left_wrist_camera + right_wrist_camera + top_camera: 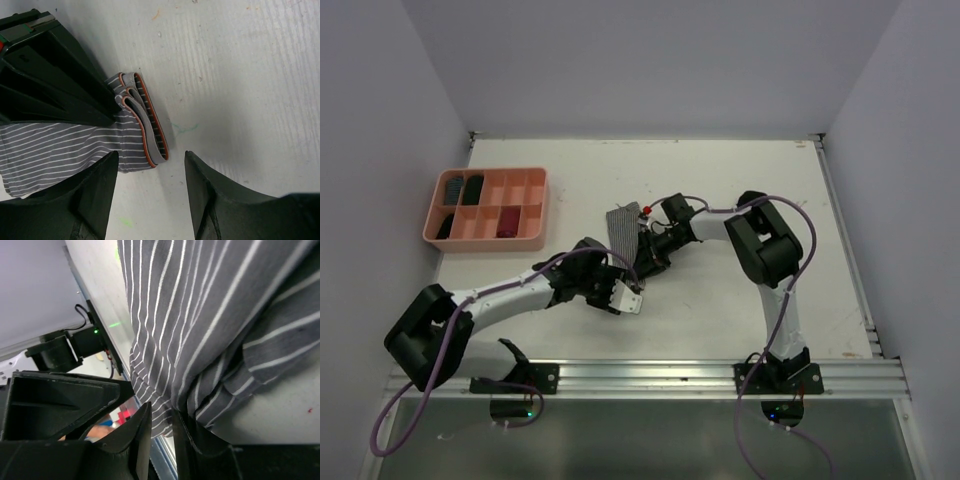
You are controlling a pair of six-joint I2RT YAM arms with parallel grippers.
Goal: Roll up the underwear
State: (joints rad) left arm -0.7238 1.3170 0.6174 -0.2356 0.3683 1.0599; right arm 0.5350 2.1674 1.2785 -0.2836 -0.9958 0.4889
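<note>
The main risk is that the start of the roll comes undone. The right claw [161, 410] is pressed together on a bunch of the striped underwear [75, 145], and seems to hold only some of the stacked layers. A pull or a turn from there could drag those layers off the rest and let the folds slide open. The cloth looks thin and slack, so it could also slip out of the pinch.

The second risk is a knock between the arms. The left claw [150, 157] is spread with nothing in it, and the right claw's black fingers sit just ahead of it and to its left, close by. If the left claw closes or pushes forward without care, it may hit them or catch the pinkish edge and pull it askew.

The underwear lies on the white table [720, 180], its folded end just ahead of the left claw's tips and the rest running off to that claw's left. It is grey with fine white stripes. The end is doubled over into a few loose layers edged in pink, and the flat part is lightly wrinkled.
</note>
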